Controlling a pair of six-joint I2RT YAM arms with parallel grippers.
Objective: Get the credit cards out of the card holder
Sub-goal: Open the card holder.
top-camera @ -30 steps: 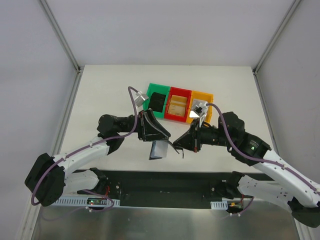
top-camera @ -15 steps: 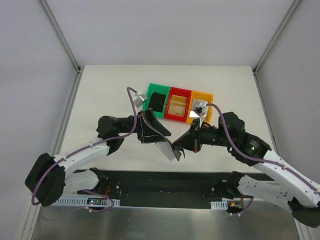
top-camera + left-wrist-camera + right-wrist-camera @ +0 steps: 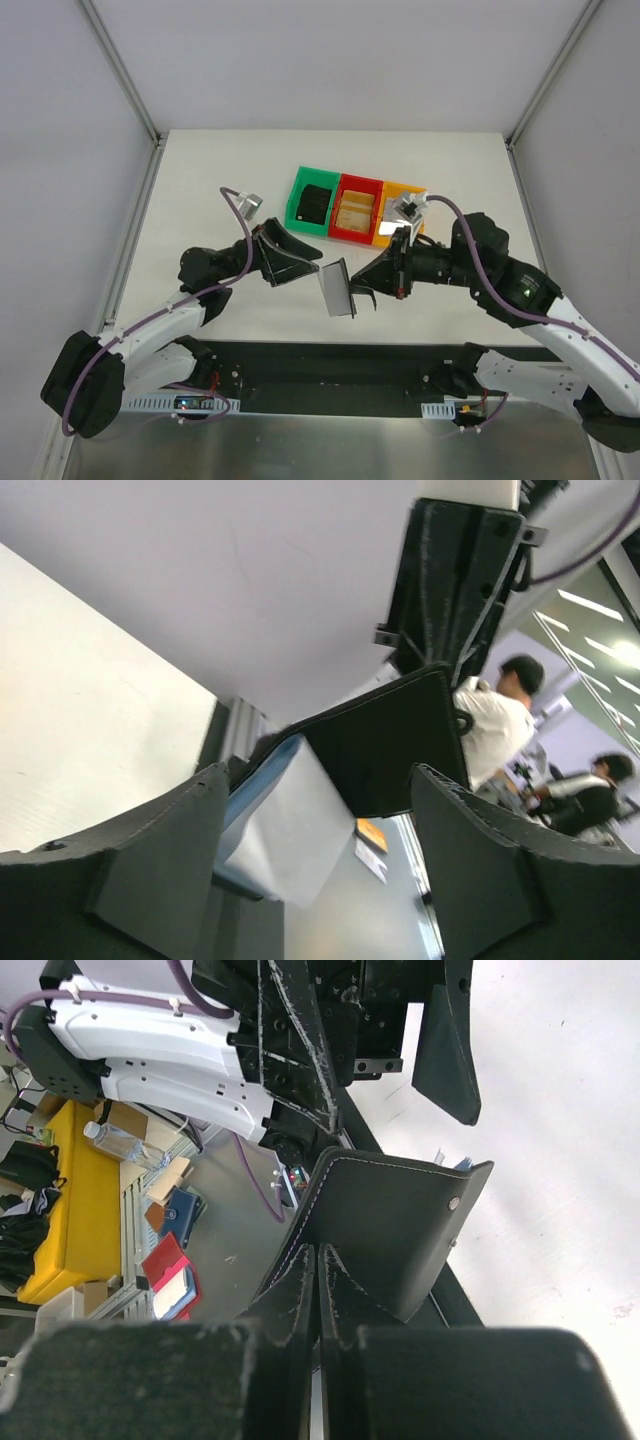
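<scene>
Just one card holder (image 3: 337,288) between the right jaws; three bins (image 3: 358,179).

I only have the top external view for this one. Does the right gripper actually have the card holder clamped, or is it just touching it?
Observer: Clamped. On the right wrist view the right gripper has both fingers pressed together on the card holder edge.
Operator: And the left gripper?
Observer: Open. The left wrist view shows the left gripper with fingers spread wide, not touching the holder ahead of them.
Operator: Any cards showing?
Observer: That view shows a pale blue-grey panel inside the fold; card or lining, I cannot tell.
</scene>
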